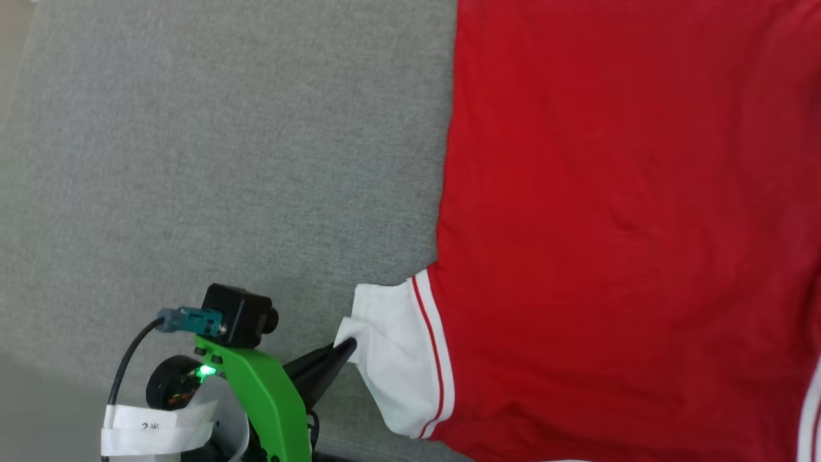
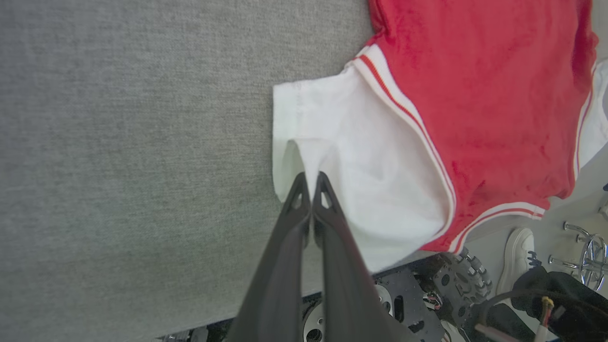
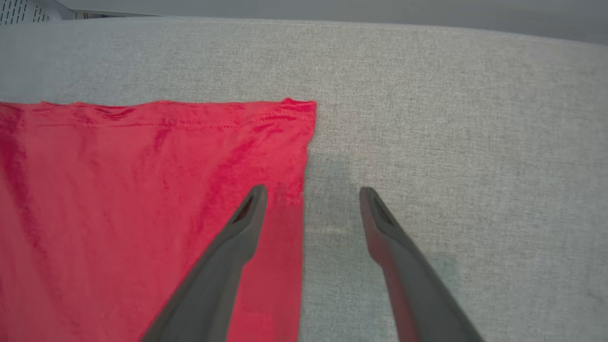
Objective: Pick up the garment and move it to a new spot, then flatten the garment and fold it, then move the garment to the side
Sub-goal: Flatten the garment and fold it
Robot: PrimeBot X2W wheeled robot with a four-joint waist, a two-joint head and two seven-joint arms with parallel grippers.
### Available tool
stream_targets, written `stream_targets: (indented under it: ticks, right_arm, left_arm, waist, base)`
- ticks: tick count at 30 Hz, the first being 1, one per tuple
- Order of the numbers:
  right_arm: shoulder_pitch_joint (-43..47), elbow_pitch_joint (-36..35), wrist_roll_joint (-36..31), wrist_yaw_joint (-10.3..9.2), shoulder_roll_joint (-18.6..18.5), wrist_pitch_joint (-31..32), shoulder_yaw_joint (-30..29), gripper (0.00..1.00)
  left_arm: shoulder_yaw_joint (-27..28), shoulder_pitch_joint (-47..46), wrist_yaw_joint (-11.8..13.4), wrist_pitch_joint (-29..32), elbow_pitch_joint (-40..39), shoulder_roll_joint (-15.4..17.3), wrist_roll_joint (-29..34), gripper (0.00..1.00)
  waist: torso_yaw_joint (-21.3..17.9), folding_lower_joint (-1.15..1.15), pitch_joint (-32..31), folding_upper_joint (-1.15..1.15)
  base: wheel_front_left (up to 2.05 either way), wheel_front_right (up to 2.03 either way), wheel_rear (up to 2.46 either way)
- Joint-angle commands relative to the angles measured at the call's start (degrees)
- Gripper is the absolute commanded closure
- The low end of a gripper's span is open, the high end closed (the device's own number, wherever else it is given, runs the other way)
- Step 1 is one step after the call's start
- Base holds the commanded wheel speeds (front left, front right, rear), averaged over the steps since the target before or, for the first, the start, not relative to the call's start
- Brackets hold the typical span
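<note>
- Head view: garment (image 1: 609,224) lies flat on the grey surface (image 1: 192,160). Left gripper (image 1: 345,350) nips the white sleeve (image 1: 397,366) edge. Best drawn outward, low and slow.
- Left wrist view: jaws pinched on a sleeve fold, cloth tenting.
- Right wrist view: right gripper (image 3: 312,191) wide, empty, straddling the red side edge.

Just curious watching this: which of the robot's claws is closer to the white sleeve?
Left. The left gripper is shut on the white sleeve of the garment, pinching a fold. The right gripper hangs open over the red side edge near the hem.
</note>
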Motion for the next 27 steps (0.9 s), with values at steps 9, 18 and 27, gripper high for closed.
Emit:
stream_targets:
  ticks: [9,18,27]
  right_arm:
    - [-5.4,7.4,-3.3,-0.04,-1.3,-1.7,3.0,0.00]
    - [-3.7,9.7,-2.6,-0.04,-1.7,-0.6,6.0,1.00]
    - [-0.6,9.3,-2.8,-0.04,-2.6,-1.7,6.4,1.00]
  left_arm:
    - [-1.9,-3.1,-1.9,-1.4,2.0,-2.7,1.1,1.00]
    - [-2.9,-3.8,-2.8,-2.3,3.9,-4.1,0.9,1.00]
    - [-2.8,-3.9,-2.8,-2.6,5.1,-4.2,0.8,1.00]
  waist:
    - [7.3,-0.01,7.1,0.00]
    - [8.3,-0.01,7.5,0.00]
    - [7.6,-0.01,5.3,0.00]
  base:
    - [0.00,0.00,0.00]
    - [0.00,0.00,0.00]
    - [0.00,0.00,0.00]
